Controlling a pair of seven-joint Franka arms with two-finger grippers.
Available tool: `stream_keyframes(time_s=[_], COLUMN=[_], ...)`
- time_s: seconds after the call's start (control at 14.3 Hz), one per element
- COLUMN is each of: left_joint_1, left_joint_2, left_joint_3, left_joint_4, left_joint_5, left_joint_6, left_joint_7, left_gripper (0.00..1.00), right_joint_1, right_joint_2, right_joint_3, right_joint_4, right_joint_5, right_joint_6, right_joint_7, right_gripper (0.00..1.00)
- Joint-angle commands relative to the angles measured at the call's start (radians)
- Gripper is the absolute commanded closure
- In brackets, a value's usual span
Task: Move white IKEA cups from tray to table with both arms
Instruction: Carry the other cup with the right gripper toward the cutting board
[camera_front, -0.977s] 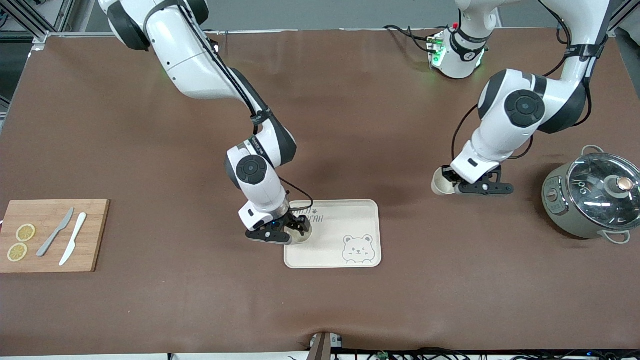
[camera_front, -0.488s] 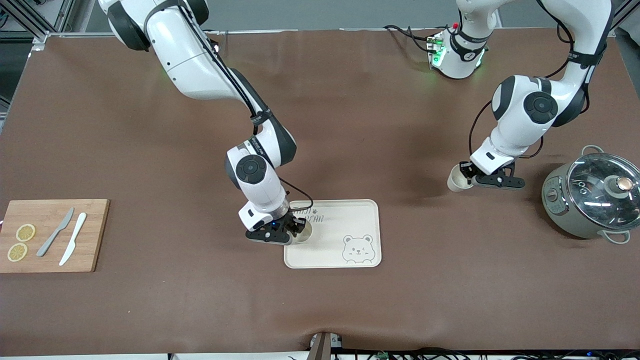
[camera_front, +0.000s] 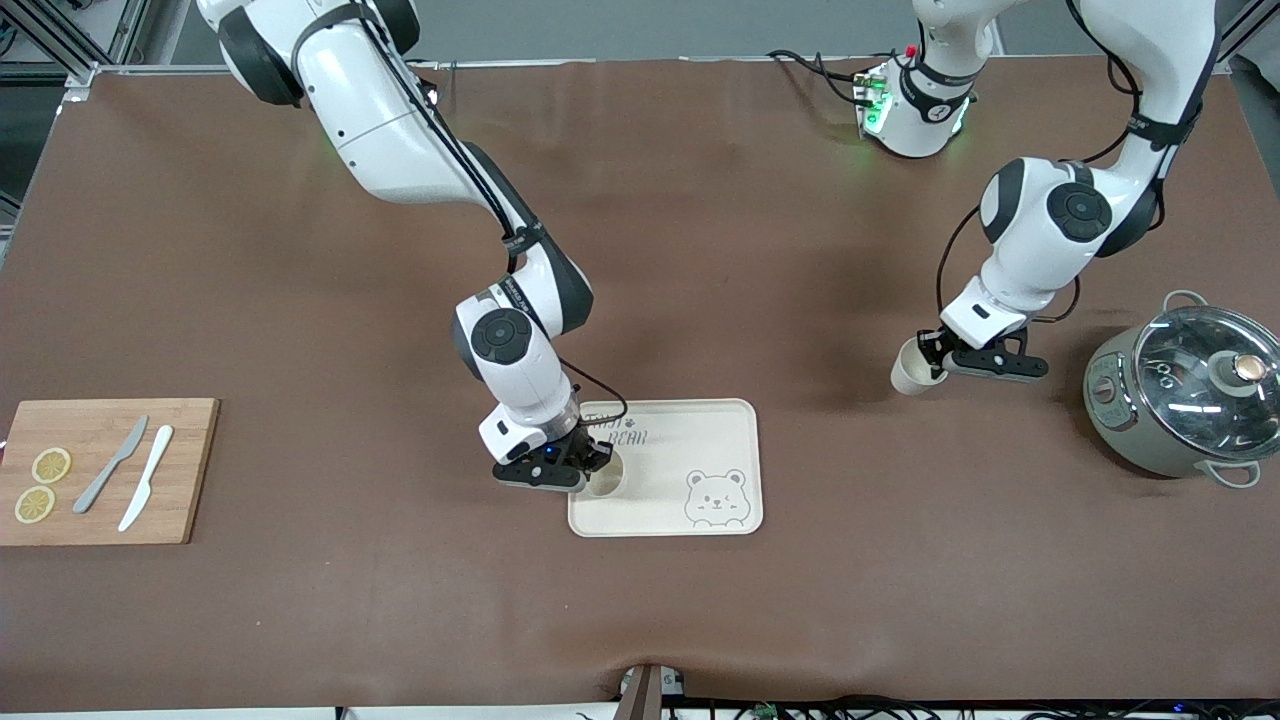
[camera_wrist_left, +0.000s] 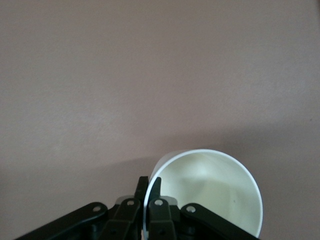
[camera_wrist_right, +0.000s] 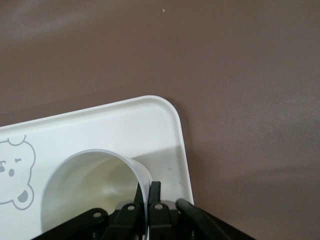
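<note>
My right gripper (camera_front: 590, 463) is shut on the rim of one white cup (camera_front: 606, 473), which is over the corner of the bear-printed tray (camera_front: 700, 440) toward the right arm's end. In the right wrist view the fingers (camera_wrist_right: 155, 192) pinch the cup's wall (camera_wrist_right: 90, 185) above the tray (camera_wrist_right: 125, 125). My left gripper (camera_front: 940, 362) is shut on the rim of the other white cup (camera_front: 908, 372), held above the bare brown table between the tray and the pot. In the left wrist view the fingers (camera_wrist_left: 155, 187) pinch that cup (camera_wrist_left: 210, 192).
A grey pot with a glass lid (camera_front: 1190, 395) stands toward the left arm's end. A wooden board (camera_front: 100, 470) with two knives and lemon slices lies toward the right arm's end. The table is covered in brown.
My left gripper swung with its cup toward the pot, then eased back slightly. My right gripper closed on its cup over the tray's corner.
</note>
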Motion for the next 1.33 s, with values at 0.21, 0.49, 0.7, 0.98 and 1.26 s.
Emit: stream_keyframes(time_s=[0.21, 0.49, 0.7, 0.98, 1.26], left_joint_1=[0.014, 0.034, 0.057, 0.070, 0.070], left_joint_2=[0.070, 0.079, 0.097, 0.102, 0.105], left_joint_3=[-0.010, -0.009, -0.009, -0.007, -0.004], left_joint_4=[-0.024, -0.024, -0.022, -0.022, -0.022], left_joint_5=[-0.023, -0.008, -0.008, -0.008, -0.008], left_joint_6=[0.132, 0.132, 0.133, 0.132, 0.127], left_joint_7=[0.051, 0.059, 0.111, 0.143, 0.151], left_gripper=[1.00, 1.00, 1.00, 1.00, 1.00], right_joint_1=[-0.002, -0.006, -0.051, -0.168, -0.275], right_joint_2=[-0.005, -0.046, -0.153, -0.295, -0.385], right_joint_3=[-0.004, -0.005, -0.007, -0.004, -0.007], right_joint_4=[0.018, 0.031, 0.028, 0.021, 0.011], right_joint_5=[-0.007, 0.002, 0.000, 0.006, 0.005], right_joint_6=[-0.009, -0.117, -0.277, -0.493, -0.608], right_joint_7=[0.016, 0.016, 0.001, -0.212, -0.350], right_gripper=[1.00, 1.00, 1.00, 1.00, 1.00])
